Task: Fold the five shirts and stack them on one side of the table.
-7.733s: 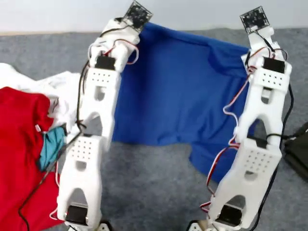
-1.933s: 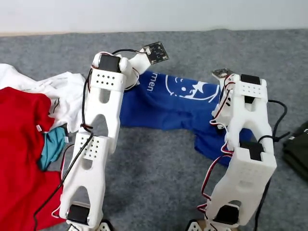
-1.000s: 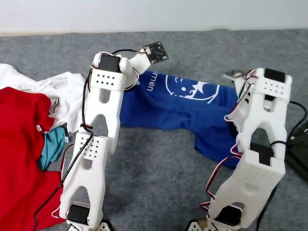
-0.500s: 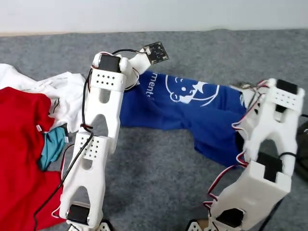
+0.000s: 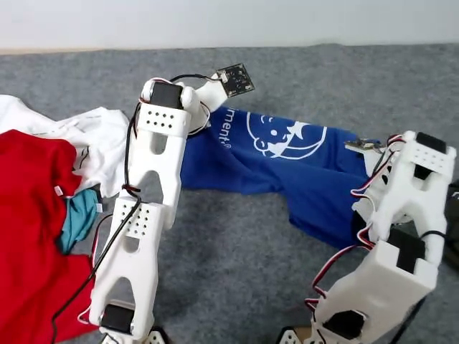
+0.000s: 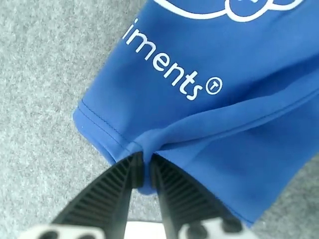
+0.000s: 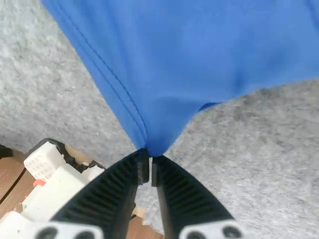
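The left gripper (image 6: pixel 142 162) is clamping its ribbed black jaws on a bunched fold at the hemmed end of the royal-blue cotton shirt with white lettering (image 5: pixel 287 154), and the right gripper (image 7: pixel 148 159) is likewise pinching a stitched hem corner of the same shirt, so both are grasping cloth and neither is open. The shirt is lying between them as a long folded band on the grey felt-like table covering (image 5: pixel 237 272), its long axis running side to side across the table from the left arm's end to the right arm's end, printed side up, with one looser lobe sagging toward the robot near the right arm. That axis is what the coming move is turning on (judging from the layout): bringing one end over the other would be halving the band along its length. A crumpled red shirt (image 5: pixel 29 208), a rumpled white shirt (image 5: pixel 79 136) and a small teal garment (image 5: pixel 75 215) are waiting heaped on the left side, so the left arm is sitting nearer that heap.
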You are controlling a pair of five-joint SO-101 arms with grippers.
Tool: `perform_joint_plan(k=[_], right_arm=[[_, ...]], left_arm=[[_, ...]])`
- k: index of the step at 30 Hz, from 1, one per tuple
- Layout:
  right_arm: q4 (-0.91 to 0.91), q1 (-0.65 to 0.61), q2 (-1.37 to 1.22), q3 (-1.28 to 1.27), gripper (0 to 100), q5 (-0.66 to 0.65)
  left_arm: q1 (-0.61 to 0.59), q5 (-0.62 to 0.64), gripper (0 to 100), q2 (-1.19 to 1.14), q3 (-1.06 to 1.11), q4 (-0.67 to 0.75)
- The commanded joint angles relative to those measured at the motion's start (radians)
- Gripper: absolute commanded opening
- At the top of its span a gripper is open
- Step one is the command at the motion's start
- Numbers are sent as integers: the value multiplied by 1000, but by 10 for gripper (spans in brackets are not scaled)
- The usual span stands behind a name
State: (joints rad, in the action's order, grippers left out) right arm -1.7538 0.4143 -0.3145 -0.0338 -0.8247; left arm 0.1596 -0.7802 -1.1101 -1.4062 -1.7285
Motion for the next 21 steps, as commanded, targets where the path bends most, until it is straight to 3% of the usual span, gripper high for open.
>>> perform_joint_plan(k=[1,6,10,21], right_arm=[[-36,12,70,6,19,-11],[-41,28,84,40,128,-6],[-39,33,165,38,187,-8],[-36,33,268,37,210,-6]], left_arm=[[6,9,2,72,-4,-26],[-3,-3,2,81,-10,-28],[-17,-91,3,149,51,-29],[12,-282,2,516,694,-26]])
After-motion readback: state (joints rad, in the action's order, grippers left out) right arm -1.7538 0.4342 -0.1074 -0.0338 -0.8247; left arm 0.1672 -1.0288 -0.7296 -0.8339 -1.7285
